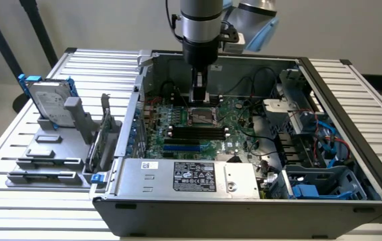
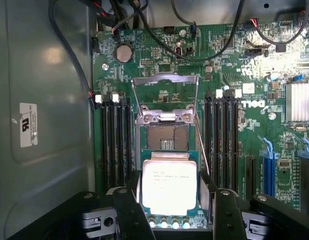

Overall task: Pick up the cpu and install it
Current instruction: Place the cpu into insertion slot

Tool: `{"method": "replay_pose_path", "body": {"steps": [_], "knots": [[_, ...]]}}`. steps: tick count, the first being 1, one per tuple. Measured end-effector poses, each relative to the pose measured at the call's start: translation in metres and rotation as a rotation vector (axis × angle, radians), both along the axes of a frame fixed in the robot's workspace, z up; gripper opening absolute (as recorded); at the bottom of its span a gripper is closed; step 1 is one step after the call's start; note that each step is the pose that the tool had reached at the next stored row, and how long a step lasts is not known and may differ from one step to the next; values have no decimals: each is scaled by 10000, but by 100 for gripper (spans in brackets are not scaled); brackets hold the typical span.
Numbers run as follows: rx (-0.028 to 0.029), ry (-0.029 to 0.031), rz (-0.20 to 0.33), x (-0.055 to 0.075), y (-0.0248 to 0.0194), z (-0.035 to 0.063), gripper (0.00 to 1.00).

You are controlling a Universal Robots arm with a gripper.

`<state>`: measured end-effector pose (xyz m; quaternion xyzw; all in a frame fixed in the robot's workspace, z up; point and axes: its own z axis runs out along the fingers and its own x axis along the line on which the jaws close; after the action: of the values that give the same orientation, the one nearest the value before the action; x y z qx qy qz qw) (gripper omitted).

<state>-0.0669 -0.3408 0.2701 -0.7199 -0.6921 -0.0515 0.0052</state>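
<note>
Wrist view gives you the cpu face up, its silver top with faint printing toward the camera, sitting between the gripper fingers. They stand wide, one against each of two opposite edges of the chip, clamping it. The cpu hangs over the nearer part of the socket, whose bare contact field shows just beyond the chip. The socket's load plate is swung up and open. Black memory slots run along both sides of the socket on the green motherboard. From the exterior view you see the arm reaching down into the open computer case, while a hard drive stands upright in a holder well off to the exterior view's left.
</note>
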Motion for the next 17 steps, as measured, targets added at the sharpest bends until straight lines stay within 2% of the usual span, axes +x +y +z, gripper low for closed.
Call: {"method": "replay_pose_path", "body": {"steps": [4,13,17], "knots": [[0,-23,182,3,-10,-48,55],[-1,-22,259,115,-18,-211,55],[-1,-23,258,121,-18,-285,55]]}}
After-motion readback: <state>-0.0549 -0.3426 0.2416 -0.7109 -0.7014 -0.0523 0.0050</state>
